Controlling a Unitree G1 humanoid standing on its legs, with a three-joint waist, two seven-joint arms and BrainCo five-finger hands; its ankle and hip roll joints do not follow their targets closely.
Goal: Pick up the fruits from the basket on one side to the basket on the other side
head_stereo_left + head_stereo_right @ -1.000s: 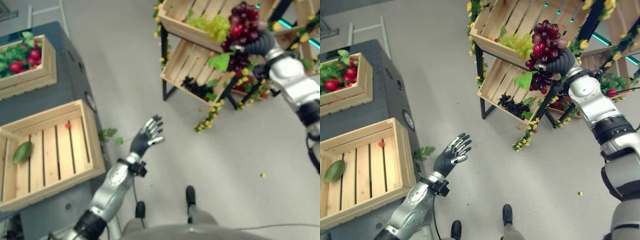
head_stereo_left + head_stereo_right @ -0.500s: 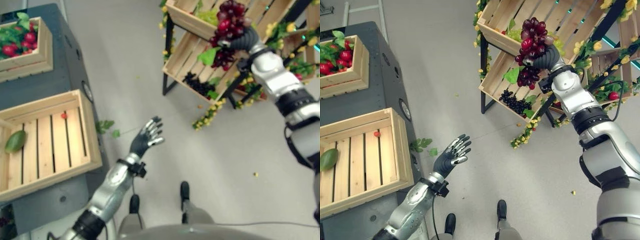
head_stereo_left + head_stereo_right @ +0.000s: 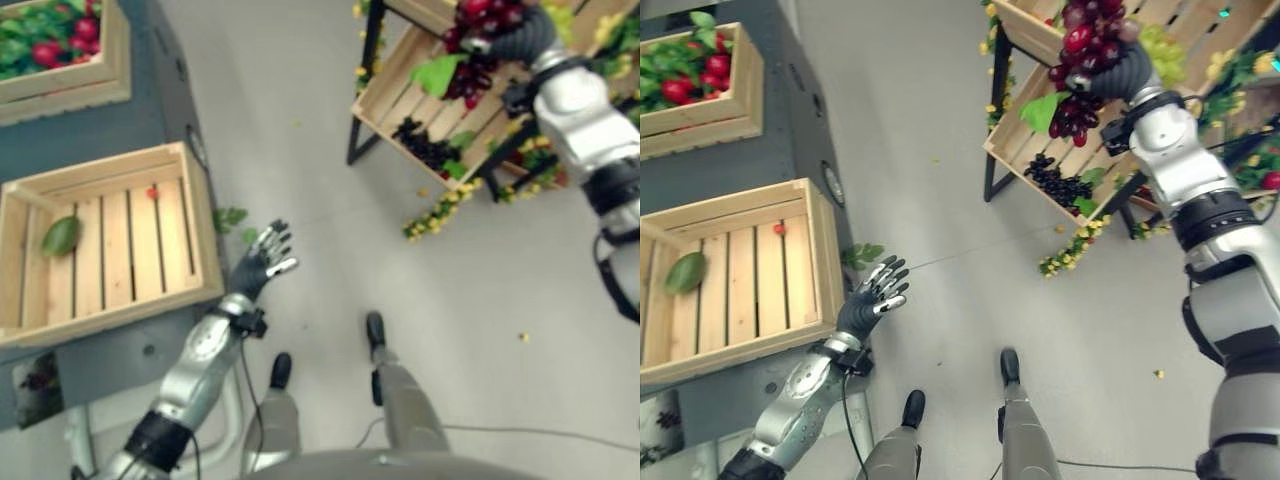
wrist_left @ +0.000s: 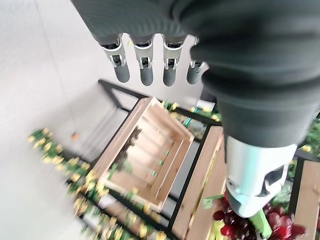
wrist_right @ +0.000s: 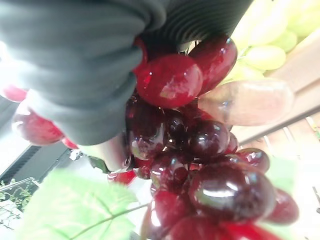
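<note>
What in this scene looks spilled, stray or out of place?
A small yellow bit lies alone on the floor, away from the stand's yellow garland. A leafy green sprig lies on the floor beside the near wooden crate. The right hand holds the red grapes.

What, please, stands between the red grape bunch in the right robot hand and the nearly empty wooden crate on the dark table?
Nothing visible blocks it. The right robot hand holds the red grape bunch above the shelf; open grey floor lies before the slatted wooden crate. The open left robot hand hovers beside that crate.

Dark table [image 3: 790,130], two wooden crates [image 3: 740,265]
</note>
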